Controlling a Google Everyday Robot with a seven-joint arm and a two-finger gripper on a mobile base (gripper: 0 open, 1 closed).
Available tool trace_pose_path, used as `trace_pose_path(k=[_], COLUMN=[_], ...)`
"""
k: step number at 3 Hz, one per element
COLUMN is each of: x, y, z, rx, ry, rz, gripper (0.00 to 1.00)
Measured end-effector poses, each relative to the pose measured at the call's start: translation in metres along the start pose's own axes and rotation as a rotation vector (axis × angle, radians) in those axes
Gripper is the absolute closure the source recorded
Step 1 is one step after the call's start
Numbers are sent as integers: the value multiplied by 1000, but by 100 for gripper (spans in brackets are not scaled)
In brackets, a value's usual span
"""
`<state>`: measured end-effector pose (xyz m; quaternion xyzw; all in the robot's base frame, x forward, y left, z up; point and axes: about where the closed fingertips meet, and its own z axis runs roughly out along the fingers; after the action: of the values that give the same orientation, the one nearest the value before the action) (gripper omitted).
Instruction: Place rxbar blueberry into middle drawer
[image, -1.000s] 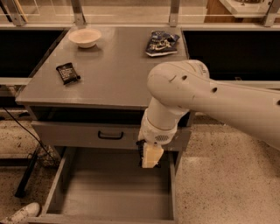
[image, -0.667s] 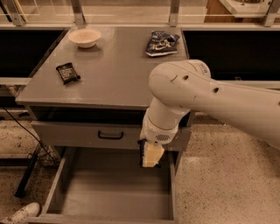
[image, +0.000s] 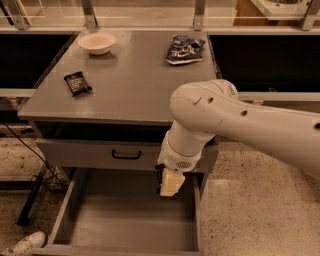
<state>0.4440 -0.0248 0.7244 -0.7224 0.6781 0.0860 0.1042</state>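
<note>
One arm (image: 240, 125), white and thick, reaches in from the right of the view and bends down to the gripper (image: 170, 184). The gripper hangs pointing down, just in front of the upper drawer front (image: 85, 153) and above the back right part of the middle drawer (image: 125, 220). Whether the gripper is open or closed: cannot tell.

The middle drawer is pulled out, directly below the gripper, with its grey floor and low side walls in view.

The rxbar blueberry cannot be made out. A thin dark strip sits against the gripper's left edge in the view, and I cannot tell whether that is the bar.

A black handle (image: 126, 155) sits on the drawer front, up and left of the gripper and near it.

The grey table top (image: 135, 85) is above and behind the gripper.
- Black-wrapped bar (image: 77, 83): far up-left of the gripper, flat on the table.
- Blue-and-white snack bag (image: 185, 49): well above the gripper, near the table's back edge.
- Pale bowl (image: 96, 42): up-left of the gripper at the back, well apart from the bag.

A white shoe (image: 22, 244) lies on the speckled floor (image: 250, 210), far down-left of the gripper, beside the drawer's left wall.
</note>
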Motion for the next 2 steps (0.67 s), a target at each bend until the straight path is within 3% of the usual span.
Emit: trace_pose_path(k=[2], x=[9], y=[7], z=[63], rx=[-32], ry=[-49], rz=[35], gripper=[100])
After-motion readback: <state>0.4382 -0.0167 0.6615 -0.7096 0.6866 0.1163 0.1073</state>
